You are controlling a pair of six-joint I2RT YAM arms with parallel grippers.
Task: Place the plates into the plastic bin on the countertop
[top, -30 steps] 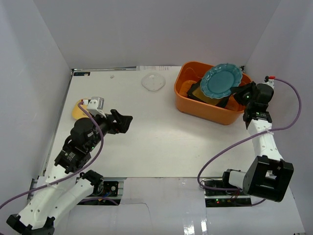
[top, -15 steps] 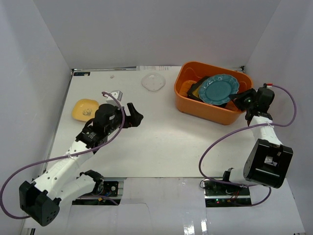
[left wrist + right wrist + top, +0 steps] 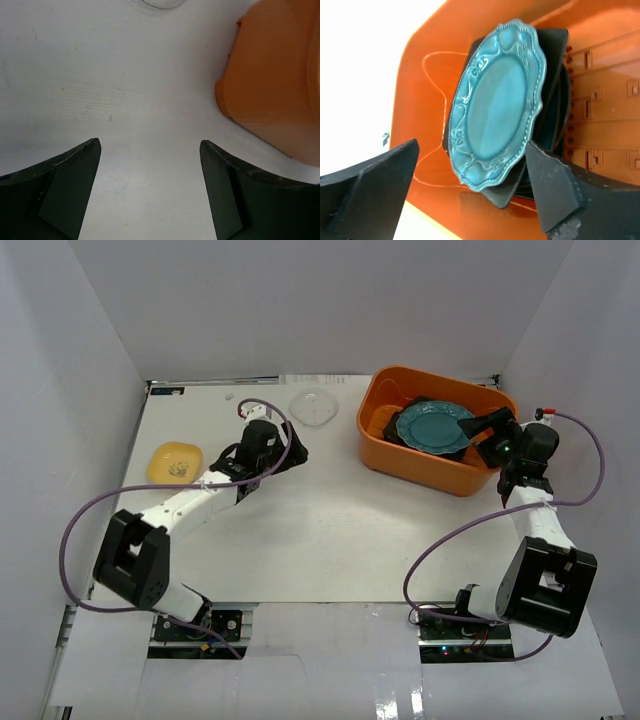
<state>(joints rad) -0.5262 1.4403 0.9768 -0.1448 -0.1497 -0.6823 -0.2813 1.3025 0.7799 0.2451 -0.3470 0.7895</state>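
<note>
The plates are found in two places. The teal scalloped plate (image 3: 433, 428) is laid face up inside the orange plastic bin (image 3: 420, 468) at the upper right of the top view, on a black square plate (image 3: 555, 45) whose corners are seen past its rim. The yellow plate (image 3: 175, 462) is set on the bench (image 3: 340, 530) near the left edge. The bench is a flat white surface, closed in by white walls (image 3: 300, 300) at left, back and right. A clear glass dish (image 3: 314, 407) is seen near the back edge. The bin's long axis is laid left to right, dipping slightly toward the right. The left jaws are spread wide over bare bench between dish and bin, with nothing held. The right jaws are parted at the bin's right end, released, with the teal plate lying beyond them.
</note>
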